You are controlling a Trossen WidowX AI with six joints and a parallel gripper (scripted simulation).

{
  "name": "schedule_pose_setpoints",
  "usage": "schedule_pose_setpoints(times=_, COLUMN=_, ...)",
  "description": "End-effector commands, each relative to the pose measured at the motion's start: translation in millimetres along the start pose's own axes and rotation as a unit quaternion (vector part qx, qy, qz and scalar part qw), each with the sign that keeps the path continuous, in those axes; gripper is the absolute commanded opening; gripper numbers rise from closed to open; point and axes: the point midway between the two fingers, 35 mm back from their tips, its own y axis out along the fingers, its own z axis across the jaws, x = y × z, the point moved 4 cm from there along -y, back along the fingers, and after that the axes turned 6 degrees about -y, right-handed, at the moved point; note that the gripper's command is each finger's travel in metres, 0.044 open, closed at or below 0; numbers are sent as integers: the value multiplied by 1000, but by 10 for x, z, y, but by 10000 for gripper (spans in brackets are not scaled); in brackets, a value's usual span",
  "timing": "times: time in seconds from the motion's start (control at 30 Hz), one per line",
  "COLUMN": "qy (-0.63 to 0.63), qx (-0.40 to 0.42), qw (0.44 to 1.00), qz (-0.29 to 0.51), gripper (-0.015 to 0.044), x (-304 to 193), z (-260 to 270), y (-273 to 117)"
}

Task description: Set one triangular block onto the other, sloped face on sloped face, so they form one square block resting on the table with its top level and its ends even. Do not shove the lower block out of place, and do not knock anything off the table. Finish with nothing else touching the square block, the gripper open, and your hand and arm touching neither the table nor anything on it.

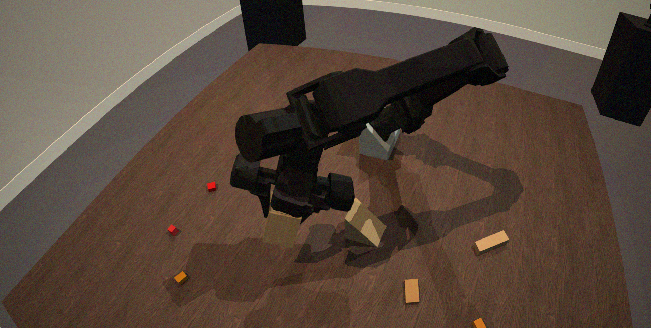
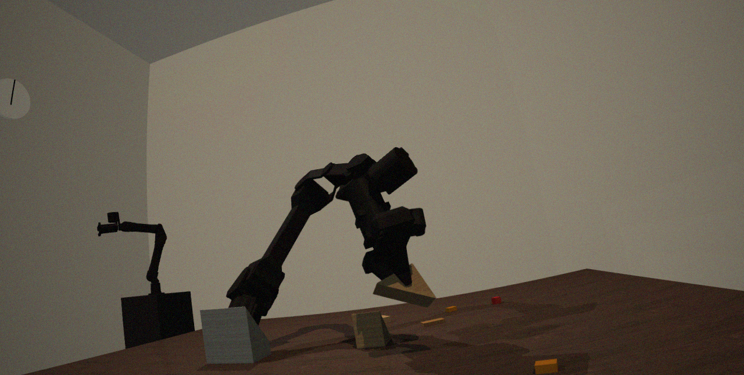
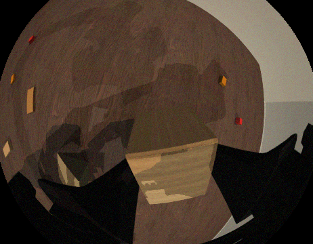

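My gripper [image 1: 283, 215] [image 2: 401, 278] [image 3: 170, 152] is shut on a tan triangular block [image 1: 282, 231] [image 2: 407, 292] [image 3: 175, 169] and holds it tilted, clear above the wooden table [image 1: 523, 153] [image 2: 650, 320]. The other tan triangular block [image 1: 364, 227] [image 2: 370, 329] [image 3: 68, 171] rests on the table a short way to the right of the held one in the top view, apart from it, sloped face up. In the exterior view the held block hangs above and to the right of the resting one.
A grey wedge [image 1: 377, 145] [image 2: 228, 335] stands near the arm's base. Orange bricks [image 1: 490, 241] [image 1: 411, 290] [image 1: 180, 276] and red cubes [image 1: 211, 185] [image 1: 172, 229] lie scattered. Black pedestals [image 1: 271, 5] [image 1: 625, 68] stand beyond the table's edges.
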Motion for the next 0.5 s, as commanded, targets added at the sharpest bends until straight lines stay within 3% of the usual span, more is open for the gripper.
schedule_pose_setpoints(times=0.0, qy=-68, qx=9, qw=998, qz=13, gripper=0, x=31, z=-39, y=-3)
schedule_pose_setpoints(times=0.47, qy=-275, qx=58, qw=959, qz=38, gripper=0, x=84, z=-82, y=-5)
